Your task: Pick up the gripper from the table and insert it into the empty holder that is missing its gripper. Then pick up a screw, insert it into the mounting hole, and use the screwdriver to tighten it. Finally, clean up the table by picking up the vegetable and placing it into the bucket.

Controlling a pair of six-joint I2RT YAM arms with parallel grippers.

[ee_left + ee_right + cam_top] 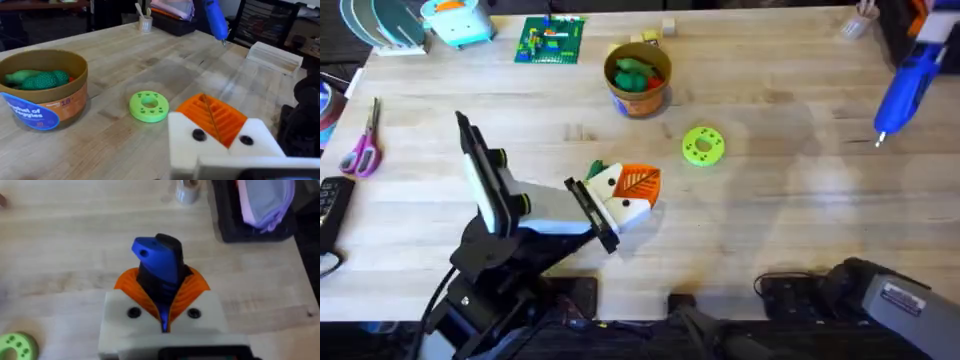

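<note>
Overhead view: the right gripper is pinching the blue cylindrical electric screwdriver at the table's far right, tip angled down. The left gripper, its orange fingers pressed together, is resting mid-table. The round brown bucket is holding green toys. Judging the screwdriver finished with, the right arm should be lowering it gently flat before releasing.

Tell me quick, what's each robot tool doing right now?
Left tool: closed, holding nothing.
Right tool: closed on the screwdriver, up off the table.
</note>
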